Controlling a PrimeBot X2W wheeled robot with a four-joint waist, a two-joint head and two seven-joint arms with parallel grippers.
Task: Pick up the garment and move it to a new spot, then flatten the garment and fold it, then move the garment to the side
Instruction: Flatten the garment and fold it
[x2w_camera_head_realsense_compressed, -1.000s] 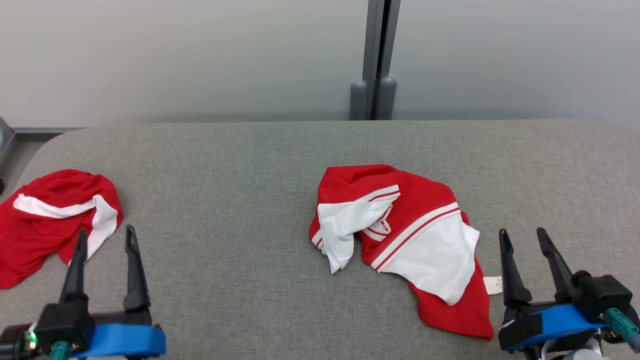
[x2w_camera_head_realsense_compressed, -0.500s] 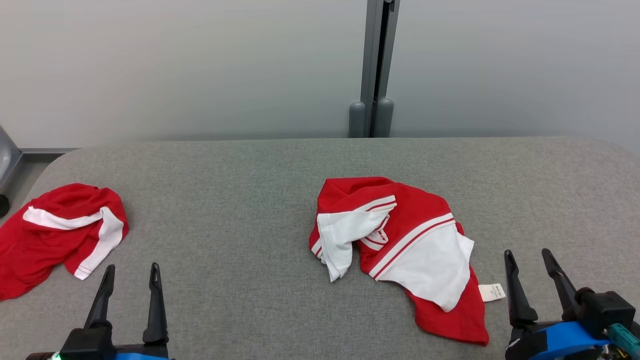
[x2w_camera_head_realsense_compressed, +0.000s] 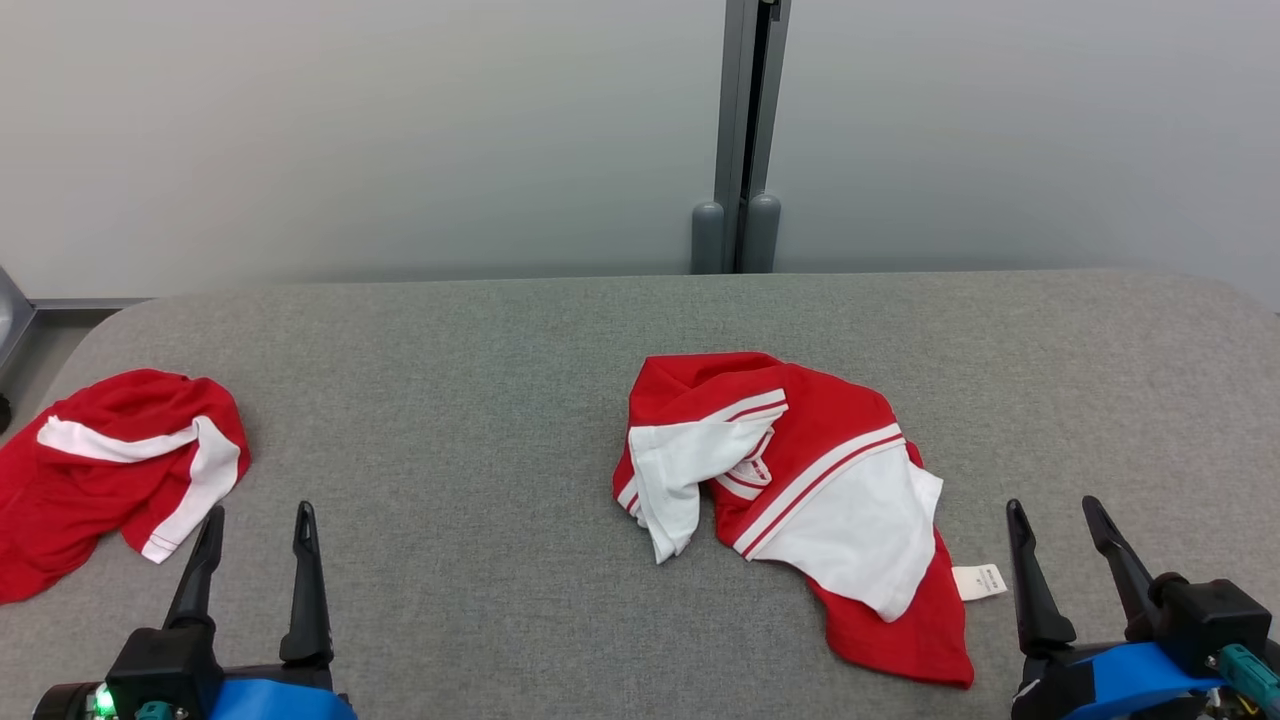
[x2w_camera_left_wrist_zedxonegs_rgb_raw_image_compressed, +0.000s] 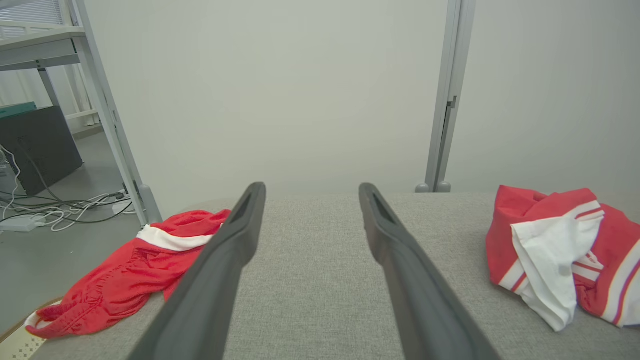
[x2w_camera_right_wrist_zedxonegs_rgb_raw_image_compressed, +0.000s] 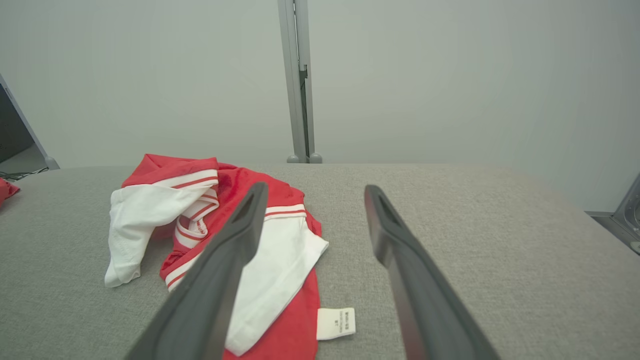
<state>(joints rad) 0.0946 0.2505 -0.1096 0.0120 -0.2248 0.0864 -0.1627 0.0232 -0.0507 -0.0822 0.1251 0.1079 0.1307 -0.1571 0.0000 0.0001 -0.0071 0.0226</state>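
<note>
Pale grey wall (x2w_camera_head_realsense_compressed: 350, 130) runs across the back, with a grey upright post (x2w_camera_head_realsense_compressed: 740, 130) splitting it just right of centre. Below that, the big grey fabric-topped table (x2w_camera_head_realsense_compressed: 480, 400) takes up most of the head view. The red-and-white garment (x2w_camera_head_realsense_compressed: 800, 470) is lying crumpled on the table a bit right of centre. It's red at the top and along the near edge, with striped white panels bunched across the middle and one white sleeve flopped toward the left. Over at the table's left edge there's another red garment (x2w_camera_head_realsense_compressed: 110, 470) with a white stripe, also in a heap. The left claw (x2w_camera_head_realsense_compressed: 259, 512) sits low at the near left, fingers spread and holding nothing, near that left heap. The right claw (x2w_camera_head_realsense_compressed: 1054, 505) is at the near right, also released and empty, just right of the garment and apart from it. Smallest bit is a white care label (x2w_camera_head_realsense_compressed: 979, 581) sticking out of the garment's right side, flat on the table between the cloth and the right claw.
</note>
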